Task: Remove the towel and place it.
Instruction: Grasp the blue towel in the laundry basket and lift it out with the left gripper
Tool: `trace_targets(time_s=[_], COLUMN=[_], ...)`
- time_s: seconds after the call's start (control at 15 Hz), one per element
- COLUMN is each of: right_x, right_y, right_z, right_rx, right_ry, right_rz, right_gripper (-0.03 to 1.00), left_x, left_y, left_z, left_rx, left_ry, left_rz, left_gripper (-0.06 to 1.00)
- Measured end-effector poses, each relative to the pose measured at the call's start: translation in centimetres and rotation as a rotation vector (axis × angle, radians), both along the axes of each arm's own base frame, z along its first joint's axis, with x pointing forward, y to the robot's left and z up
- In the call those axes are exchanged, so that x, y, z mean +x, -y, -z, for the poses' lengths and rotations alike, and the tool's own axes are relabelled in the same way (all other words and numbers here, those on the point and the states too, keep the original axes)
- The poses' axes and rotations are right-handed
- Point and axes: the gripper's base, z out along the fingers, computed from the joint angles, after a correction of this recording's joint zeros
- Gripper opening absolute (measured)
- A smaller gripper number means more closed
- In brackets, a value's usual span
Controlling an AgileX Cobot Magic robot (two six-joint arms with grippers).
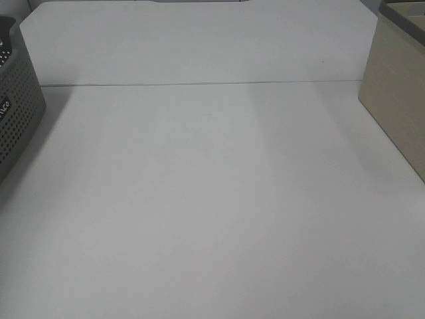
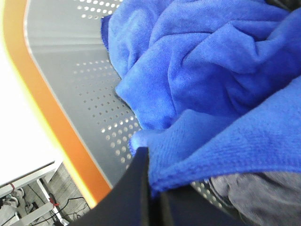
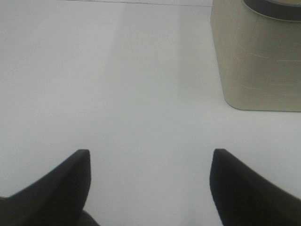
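Observation:
The towel [image 2: 211, 80] is a deep blue plush cloth, crumpled inside a grey perforated basket [image 2: 70, 61] with an orange rim. It shows only in the left wrist view. My left gripper [image 2: 153, 188] is above the basket, and its dark fingers [image 2: 137, 188] pinch a stitched edge of the towel. My right gripper [image 3: 150, 160] is open and empty, well above the bare white table [image 3: 117, 94]. Neither gripper shows in the exterior high view.
The grey perforated basket [image 1: 16, 106] stands at the table's left edge in the exterior view. A beige bin [image 1: 398, 100] stands at the right, and also shows in the right wrist view [image 3: 256, 61]. A grey cloth [image 2: 263, 197] lies under the towel.

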Motion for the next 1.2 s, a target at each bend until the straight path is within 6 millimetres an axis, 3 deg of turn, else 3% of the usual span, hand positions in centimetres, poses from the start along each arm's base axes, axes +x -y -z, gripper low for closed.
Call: trace_targets(time_s=[0.07,0.6,1.0,1.2], right_x=[0.0,0.0,0.0,0.6], right_y=[0.0,0.0,0.0,-0.4], right_z=[0.0,0.0,0.0,-0.1], right_rx=[0.0,0.0,0.0,0.024], right_ry=[0.0,0.0,0.001,-0.035], right_rz=[0.0,0.0,0.0,-0.018], right_gripper=[0.7,0.7,0.7,0.7], left_x=[-1.1,-4.3,-6.5,-7.3], left_y=[0.5,2.8,8.8,11.4], left_z=[-1.7,-6.8,-11.8,-15.5], left_rx=[-0.019,-0.114,-0.124,-0.15], left_ry=[0.017,0.147,0.288,0.348], left_rz=[-0.011,-0.014,0.123,0.127], left_gripper=[0.0,0.0,0.0,0.0])
